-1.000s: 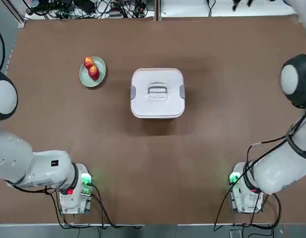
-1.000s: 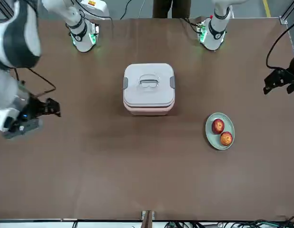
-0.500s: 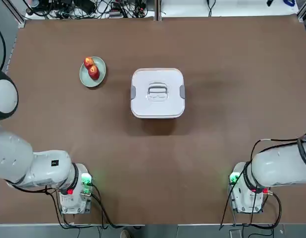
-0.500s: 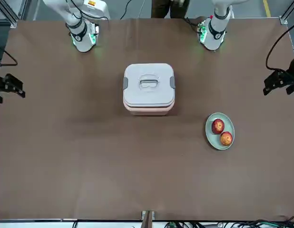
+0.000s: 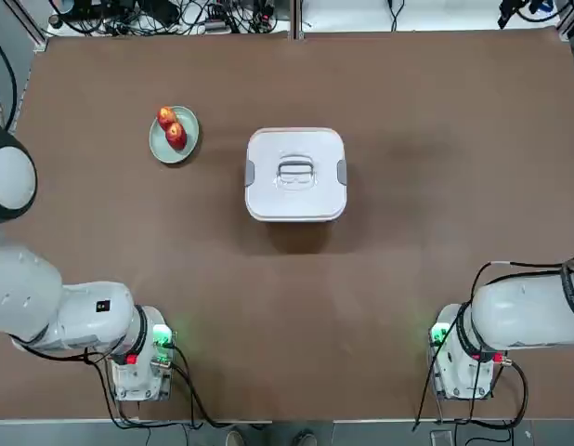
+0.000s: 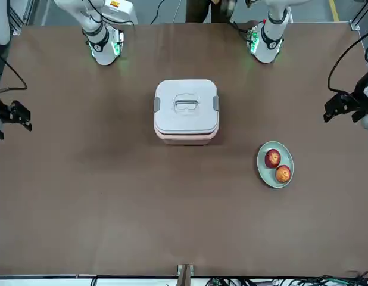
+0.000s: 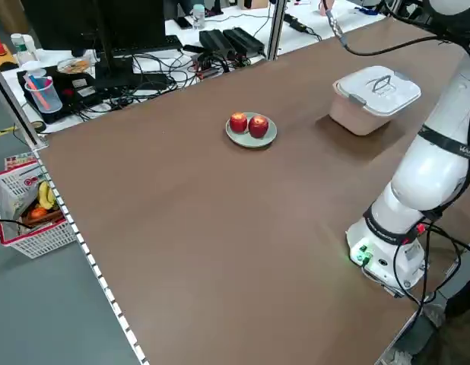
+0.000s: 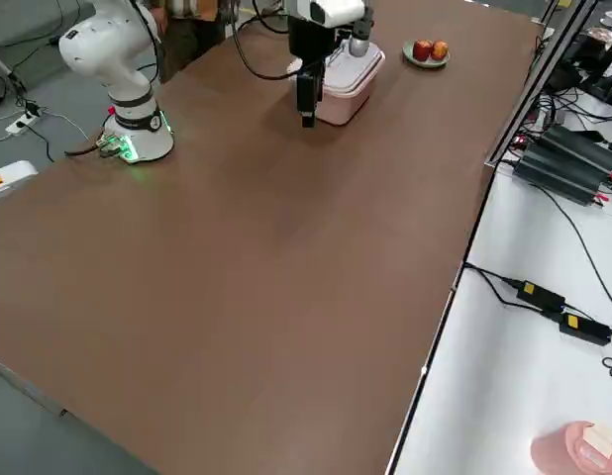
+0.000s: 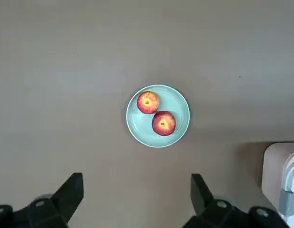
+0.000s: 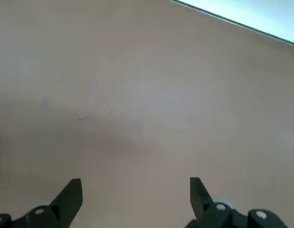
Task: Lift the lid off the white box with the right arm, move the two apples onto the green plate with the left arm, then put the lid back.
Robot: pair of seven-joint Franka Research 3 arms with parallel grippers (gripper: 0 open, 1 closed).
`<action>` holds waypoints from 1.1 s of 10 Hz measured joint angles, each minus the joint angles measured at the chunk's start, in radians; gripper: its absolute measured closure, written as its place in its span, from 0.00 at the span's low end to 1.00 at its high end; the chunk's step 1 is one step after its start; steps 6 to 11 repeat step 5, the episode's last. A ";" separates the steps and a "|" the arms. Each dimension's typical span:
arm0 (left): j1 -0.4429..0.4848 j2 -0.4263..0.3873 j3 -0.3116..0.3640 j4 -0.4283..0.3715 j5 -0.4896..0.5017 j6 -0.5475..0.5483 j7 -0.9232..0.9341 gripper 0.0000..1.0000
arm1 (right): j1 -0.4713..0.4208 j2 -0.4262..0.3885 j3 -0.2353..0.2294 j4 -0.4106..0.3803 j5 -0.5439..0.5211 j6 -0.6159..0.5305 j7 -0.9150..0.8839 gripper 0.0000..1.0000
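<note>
The white box (image 5: 296, 206) stands mid-table with the lid (image 5: 295, 172) on it. Left of it, the two apples (image 5: 166, 117) (image 5: 176, 136) lie side by side on the green plate (image 5: 161, 145). My left gripper (image 6: 334, 110) hangs high off the table's left side; its wrist view looks straight down on the plate (image 9: 179, 105), its fingers (image 9: 73, 187) open and empty. At the table's opposite side my right gripper (image 6: 20, 114) hangs over bare table, open and empty (image 10: 135, 190).
Cables and power strips (image 5: 157, 14) run along the far edge. A basket of fruit (image 7: 30, 217) stands on the floor beside the table. A person's shoes (image 5: 268, 437) show at the near edge between the arm bases (image 5: 138, 367) (image 5: 463, 362).
The right arm has swung outward to the table's right side; its elbow has left the top view. The left gripper has shifted slightly. Box, plate and apples are unmoved.
</note>
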 joint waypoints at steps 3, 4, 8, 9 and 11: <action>0.000 0.000 0.000 0.000 0.000 0.000 0.000 0.00 | -0.001 -0.004 0.002 -0.001 0.000 -0.057 0.034 0.00; 0.000 0.000 0.000 0.000 0.000 0.000 0.000 0.00 | -0.001 -0.004 0.002 -0.001 0.002 -0.070 0.044 0.00; 0.000 0.000 0.000 0.000 0.000 0.000 0.000 0.00 | -0.001 -0.004 0.002 -0.001 0.015 -0.076 0.053 0.00; 0.000 0.000 0.000 0.000 0.000 0.000 0.000 0.00 | -0.001 -0.004 0.002 -0.001 0.015 -0.076 0.053 0.00; 0.000 0.000 0.000 0.000 0.000 0.000 0.000 0.00 | -0.001 -0.004 0.002 -0.001 0.015 -0.076 0.053 0.00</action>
